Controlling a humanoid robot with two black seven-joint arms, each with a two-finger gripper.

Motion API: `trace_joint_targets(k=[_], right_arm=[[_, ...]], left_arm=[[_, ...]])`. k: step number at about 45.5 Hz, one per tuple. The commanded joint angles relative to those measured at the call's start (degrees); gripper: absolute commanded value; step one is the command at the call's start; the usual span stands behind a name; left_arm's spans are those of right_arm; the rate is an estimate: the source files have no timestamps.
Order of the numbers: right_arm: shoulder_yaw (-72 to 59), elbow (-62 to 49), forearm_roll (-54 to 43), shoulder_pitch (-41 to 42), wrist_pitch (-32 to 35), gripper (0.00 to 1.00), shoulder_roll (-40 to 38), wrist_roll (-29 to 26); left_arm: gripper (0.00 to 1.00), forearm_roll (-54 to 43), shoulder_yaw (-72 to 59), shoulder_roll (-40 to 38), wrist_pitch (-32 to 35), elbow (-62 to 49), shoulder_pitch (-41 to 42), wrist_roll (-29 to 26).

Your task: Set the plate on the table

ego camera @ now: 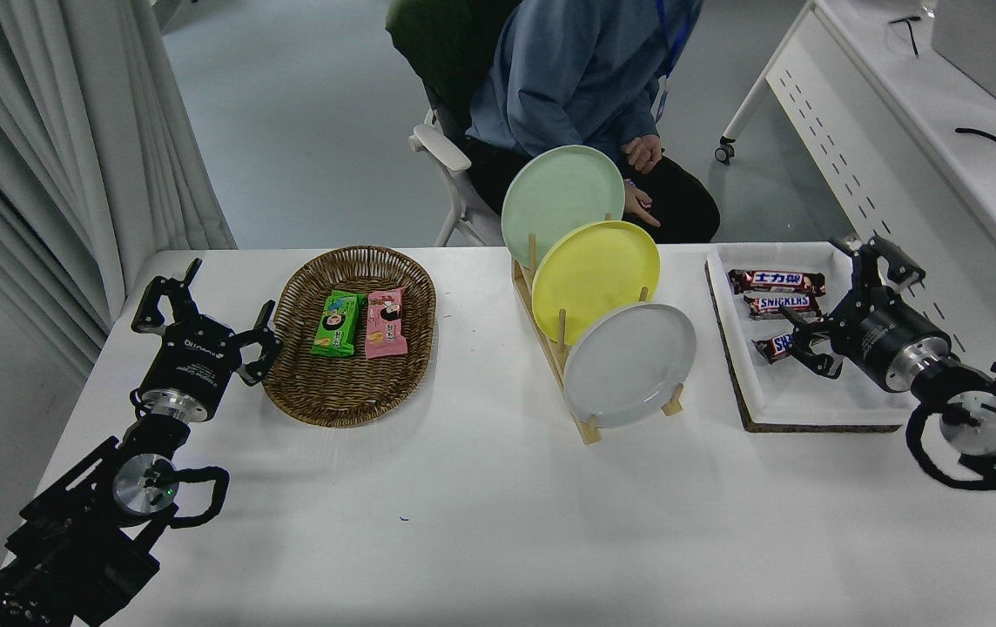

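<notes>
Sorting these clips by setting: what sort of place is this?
Probably an office or lab set up for robot trials, not a home. A person sits on an office chair behind the white table, and a desk with a perforated side panel stands nearby.

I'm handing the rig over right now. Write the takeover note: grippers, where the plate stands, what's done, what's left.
Left gripper: open, empty, parked at the table's left by the basket.
Right gripper: open, empty, over the white tray of candy bars at the right, apart from the plates.
Plate: grey-white, on edge in the front slot of the wooden rack, ahead of the yellow plate and the green plate.
Table: bare white surface shows in front of the rack.
Done: nothing; the plate is untouched.
Left: bring the right gripper to the plate, grasp its rim, lift it out, lay it on the table.
</notes>
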Motion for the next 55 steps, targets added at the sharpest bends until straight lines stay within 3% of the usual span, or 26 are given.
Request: trace_joint_targets(k=[1,24,35,49,55], right_arm=[[-11.12,10.01,0.85,7.77,-0.3,1.0,-6.12,-0.11],[-18.6,12.74,0.93,15.95,-0.65,1.0,-6.21,-0.9],[-17.9,12.83,6.73,17.97,-0.65,1.0,-2.78,-12.32],[-14.99,12.57,5.6,18.24,-8.65,1.0,4.42,-17.17],[-14.99,12.3,-2.39,19.99,-11.99,1.0,6.18,-17.43]], left_arm=[[1.0,0.0,-0.03,0.0,0.02,-0.05,0.0,-0.01],[1.0,0.0,-0.03,0.0,-0.07,0.03,0.0,-0.01],[1.0,0.0,-0.03,0.0,0.02,-0.05,0.0,-0.01],[1.0,0.0,0.06,0.0,-0.07,-0.05,0.0,-0.01],[1.0,0.0,-0.03,0.0,0.02,0.03,0.0,-0.01]])
